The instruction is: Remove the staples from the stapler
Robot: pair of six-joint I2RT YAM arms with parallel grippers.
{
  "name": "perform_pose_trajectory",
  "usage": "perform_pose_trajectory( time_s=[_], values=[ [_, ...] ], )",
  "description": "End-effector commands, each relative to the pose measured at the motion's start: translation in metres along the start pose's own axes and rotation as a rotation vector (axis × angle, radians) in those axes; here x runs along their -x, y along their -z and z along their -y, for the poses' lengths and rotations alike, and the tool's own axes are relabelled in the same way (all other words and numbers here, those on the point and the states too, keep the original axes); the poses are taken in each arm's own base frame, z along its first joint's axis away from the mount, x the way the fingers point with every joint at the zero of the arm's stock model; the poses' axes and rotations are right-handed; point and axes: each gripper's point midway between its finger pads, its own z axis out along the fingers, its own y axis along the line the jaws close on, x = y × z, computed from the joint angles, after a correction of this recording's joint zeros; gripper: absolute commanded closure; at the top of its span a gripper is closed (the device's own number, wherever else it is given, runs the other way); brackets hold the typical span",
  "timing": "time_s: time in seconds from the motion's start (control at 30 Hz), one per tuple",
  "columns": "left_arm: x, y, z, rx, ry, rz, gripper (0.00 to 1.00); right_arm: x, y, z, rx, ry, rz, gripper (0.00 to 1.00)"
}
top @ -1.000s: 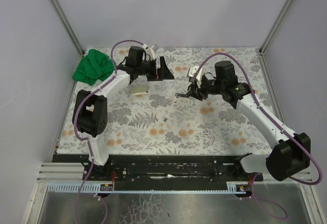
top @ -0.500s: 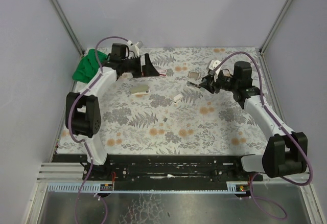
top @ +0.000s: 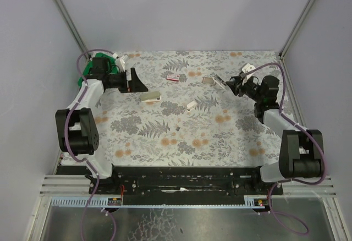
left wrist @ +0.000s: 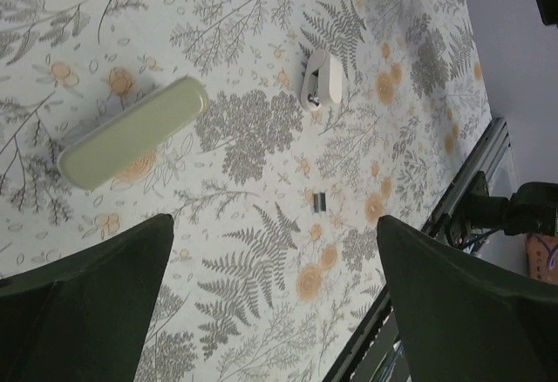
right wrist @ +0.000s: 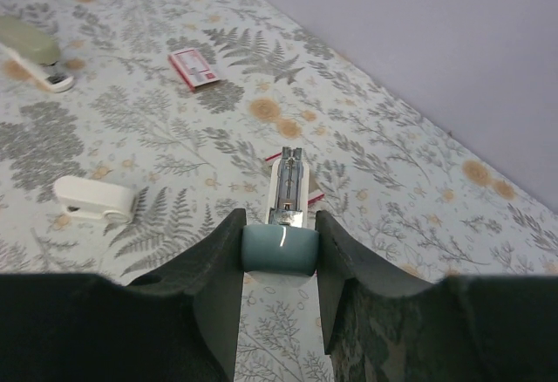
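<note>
Staples: a tiny grey bit lying loose on the flowered table, near its middle, just towards the near edge from the small white stapler and the pale green stapler; left gripper raised above them at the far left, jaws spread wide, holding nothing; right gripper at the far right, well apart from the staples, clamped on the rear of a grey-and-white stapler; red-and-white box lies beyond.
</note>
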Motion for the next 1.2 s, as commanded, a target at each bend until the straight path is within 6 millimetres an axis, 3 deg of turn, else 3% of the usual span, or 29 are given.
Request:
perform_pose_trajectory(
  time_s=[0.0, 0.3, 0.6, 0.8, 1.17],
  values=[
    [-0.014, 0.022, 0.005, -0.058, -0.032, 0.01, 0.0, 0.036, 0.001, 0.039, -0.166, 0.063, 0.176, 1.0],
    [-0.031, 0.044, -0.008, -0.067, -0.011, 0.042, 0.0, 0.005, 0.007, 0.072, -0.3, -0.002, 0.228, 1.0],
    [-0.036, 0.045, -0.012, -0.066, 0.01, 0.047, 0.0, -0.026, 0.005, 0.089, -0.385, -0.047, 0.23, 1.0],
    [-0.038, 0.044, -0.015, -0.064, 0.013, 0.048, 0.0, -0.042, -0.003, 0.082, -0.336, -0.056, 0.206, 1.0],
    [-0.043, 0.041, -0.017, -0.078, 0.02, 0.041, 0.0, -0.049, -0.011, 0.065, -0.2, -0.044, 0.195, 1.0]
  ],
)
